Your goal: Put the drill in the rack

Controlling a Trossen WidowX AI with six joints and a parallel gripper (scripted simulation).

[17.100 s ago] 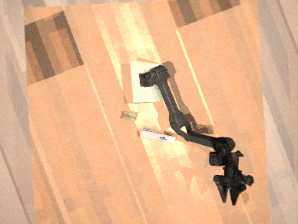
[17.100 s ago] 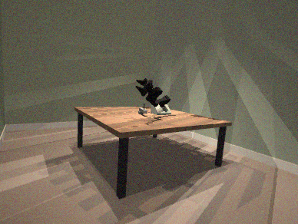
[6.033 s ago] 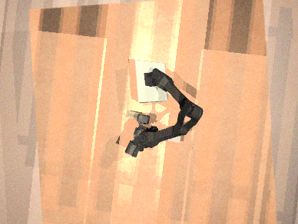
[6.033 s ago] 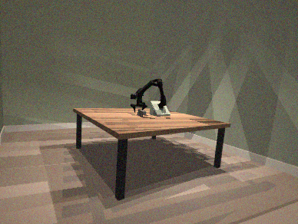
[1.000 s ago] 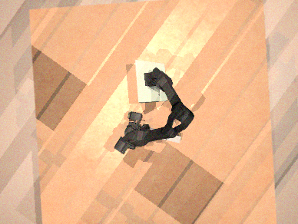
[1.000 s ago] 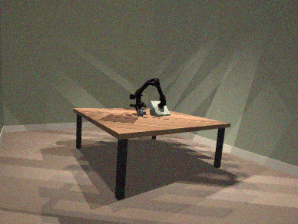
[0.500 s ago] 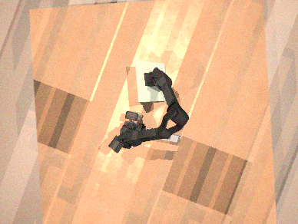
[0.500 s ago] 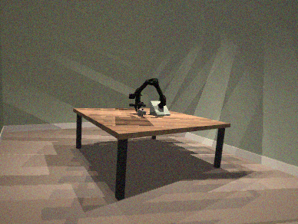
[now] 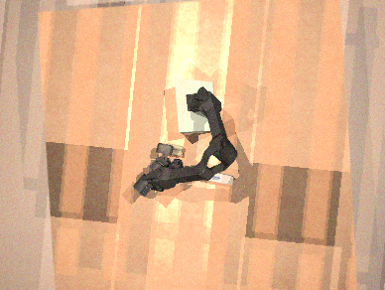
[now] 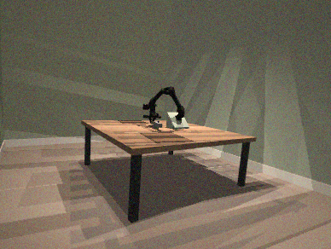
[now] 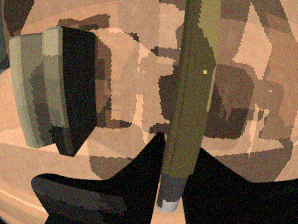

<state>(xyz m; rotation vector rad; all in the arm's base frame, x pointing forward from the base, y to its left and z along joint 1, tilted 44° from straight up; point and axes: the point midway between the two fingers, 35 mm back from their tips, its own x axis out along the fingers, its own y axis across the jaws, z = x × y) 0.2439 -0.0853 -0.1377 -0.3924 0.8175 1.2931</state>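
Note:
In the wrist view my gripper (image 11: 169,139) is shut on the drill (image 11: 193,76), a long olive-green rod with a grey tip at the fingers. The rod runs up and away from the fingers over the table. A grey-green block (image 11: 53,90) with a dark open face stands on the table to the left of the rod, apart from it. In the overhead view the gripper (image 9: 164,163) is beside a small grey block (image 9: 174,149) near the middle of the table. The side view shows the gripper (image 10: 152,118) low over the table; the drill is too small to see there.
The arm's base stands on a pale plate (image 9: 188,116) (image 10: 177,122) at the table's middle. A small white and blue piece (image 9: 223,178) lies under the arm's elbow. The wooden table (image 9: 298,99) (image 10: 179,141) has darker plank patches at left and right.

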